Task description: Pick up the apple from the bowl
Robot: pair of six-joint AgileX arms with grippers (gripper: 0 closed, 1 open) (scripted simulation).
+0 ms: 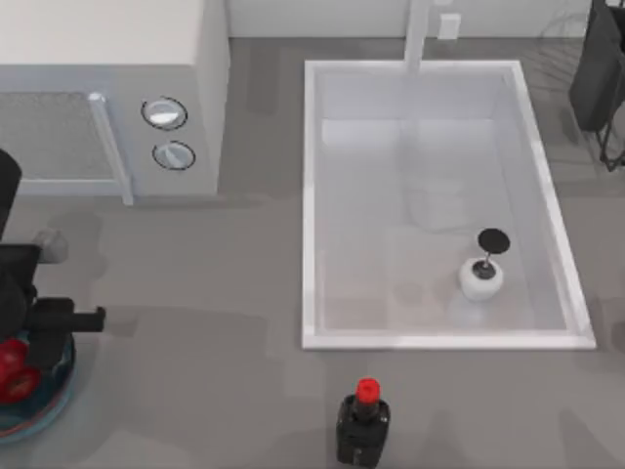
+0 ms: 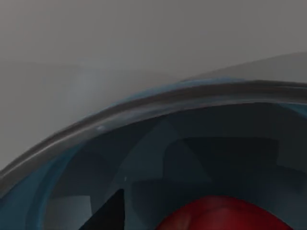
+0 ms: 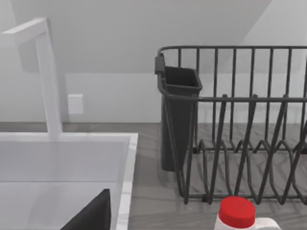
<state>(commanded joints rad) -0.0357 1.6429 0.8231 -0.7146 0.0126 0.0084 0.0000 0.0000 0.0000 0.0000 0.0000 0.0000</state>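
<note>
- At about eight o'clock on the worktop (image 1: 225, 293), hard against the left edge of the top view, sits the bowl (image 1: 61, 383), blue and shallow, with the apple (image 1: 12, 369) inside it, a red patch partly covered by the arm.
- The left hand (image 1: 34, 337) is down over the bowl, directly above the apple; in the left wrist view the bowl's rim (image 2: 144, 108) arcs across and the red fruit (image 2: 225, 215) lies just below the camera. I cannot tell how far this hand is open, or whether it has the apple.
- Risk, as I judge it: the apple is glossy and roundish, so an off-centre close could squirt it sideways against the bowl wall, or a finger could catch the rim and drag the bowl off the worktop's edge.
- At six o'clock stands a dark bottle (image 1: 362, 428) with a red cap, well apart from the bowl.
- Right of centre lies the white sink (image 1: 312, 195), holding a small white object (image 1: 480, 278).
- The right arm is parked out of the top view, facing a dish rack (image 3: 240, 124).
</note>
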